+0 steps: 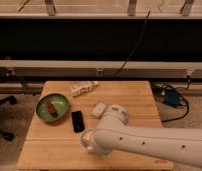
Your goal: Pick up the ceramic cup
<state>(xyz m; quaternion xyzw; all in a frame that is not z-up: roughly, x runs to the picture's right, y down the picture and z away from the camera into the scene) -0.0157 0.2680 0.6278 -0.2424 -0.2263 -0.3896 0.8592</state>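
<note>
The ceramic cup is a small white round cup near the front middle of the wooden table. Only its left part shows, since my white arm covers the rest. The arm reaches in from the lower right. My gripper is at the arm's left end, well above the table. The arm hides the space between gripper and cup.
A green plate with a small reddish item stands at the table's left. A black flat object lies beside it. A small white block and a white packet lie further back. A blue box sits on the floor at the right.
</note>
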